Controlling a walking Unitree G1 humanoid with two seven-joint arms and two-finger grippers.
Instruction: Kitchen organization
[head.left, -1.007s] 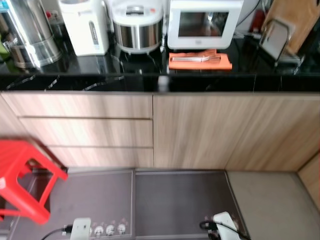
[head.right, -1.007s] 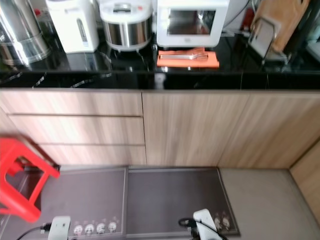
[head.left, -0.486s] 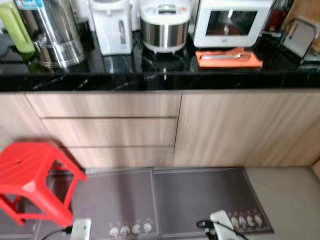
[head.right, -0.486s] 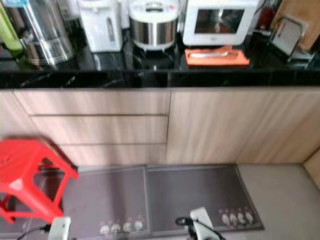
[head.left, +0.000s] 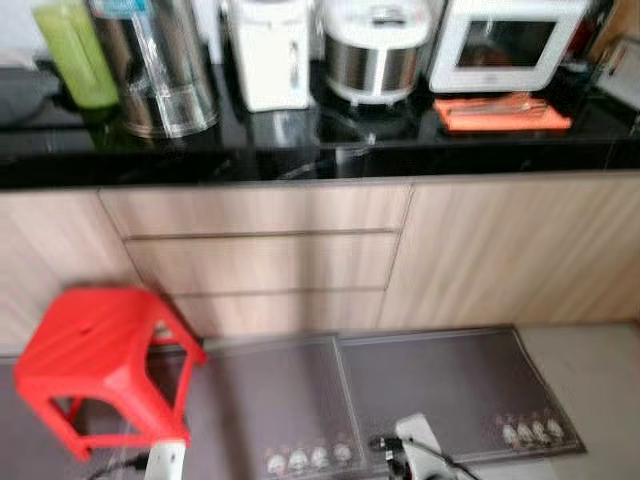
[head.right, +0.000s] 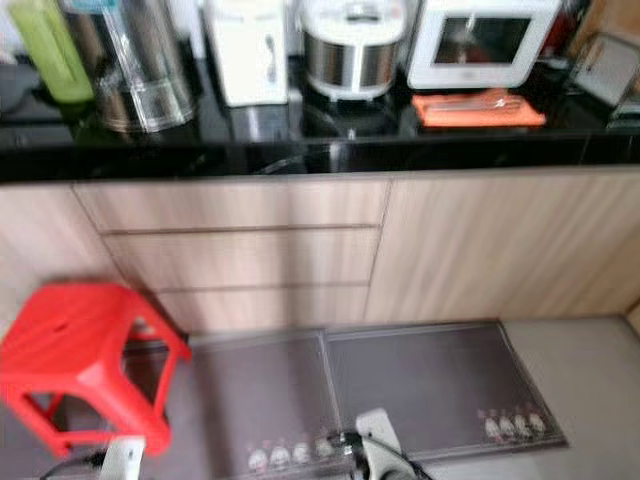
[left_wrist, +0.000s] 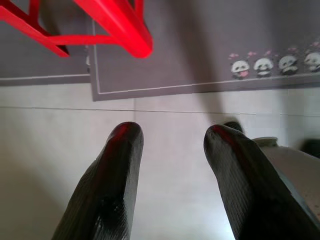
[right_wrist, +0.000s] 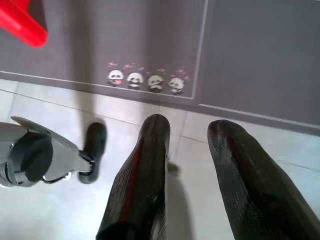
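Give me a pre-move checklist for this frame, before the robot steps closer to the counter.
1. Left gripper free: ok, fingers apart over bare floor tile, nothing between them.
2. Right gripper free: ok, fingers apart, nothing held, hanging above the mat edge.
3. Path on the robot's left: not ok, a red stool stands on the floor before the drawers.
4. Footing: cannot tell whether the grey mats lie fully flat; they cover the floor along the cabinets.
5. Counter targets sharp enough: not ok, head views are blurred; the orange cloth with utensils on it is only roughly visible.
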